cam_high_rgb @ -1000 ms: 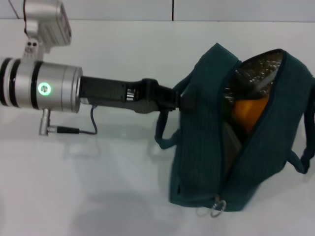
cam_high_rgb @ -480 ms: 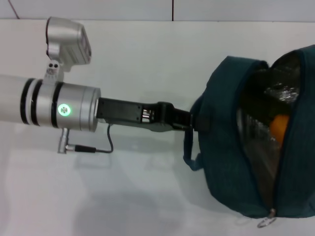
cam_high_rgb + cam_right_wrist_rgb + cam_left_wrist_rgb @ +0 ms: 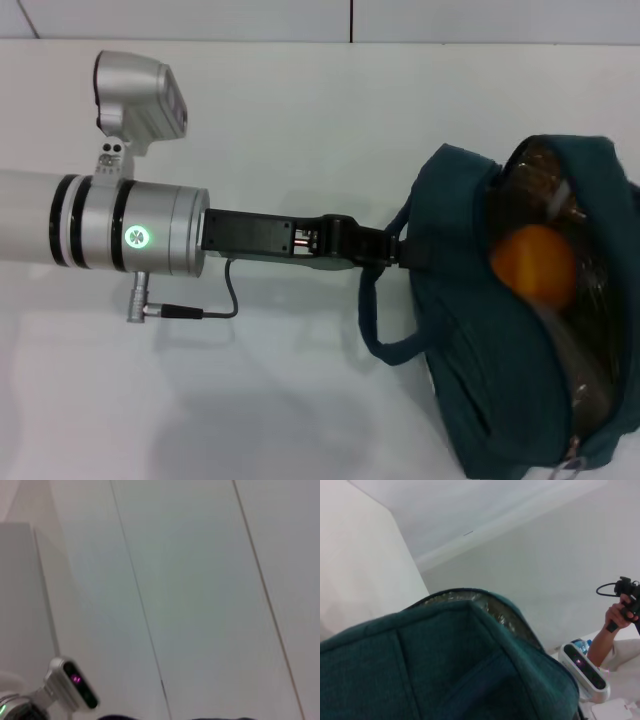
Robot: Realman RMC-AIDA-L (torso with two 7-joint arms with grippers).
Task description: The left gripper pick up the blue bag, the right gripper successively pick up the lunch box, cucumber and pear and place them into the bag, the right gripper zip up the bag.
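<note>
Teal fabric bag (image 3: pixel 470 340), unzipped, silver-lined, orange pear (image 3: pixel 532 263) inside

The right wrist camera is facing a pale panelled wall (image 3: pixel 200 590) crossed by two thin dark seams. A silver camera housing (image 3: pixel 72 682) with a dark face and a small magenta light is showing at the frame's lower corner.

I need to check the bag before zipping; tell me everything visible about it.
The blue bag is dark teal fabric with a shiny foil-like lining. It rests on the white table, unzipped, the orange pear showing inside. A zipper pull hangs at its near end. The left gripper grips its side by the strap.
</note>
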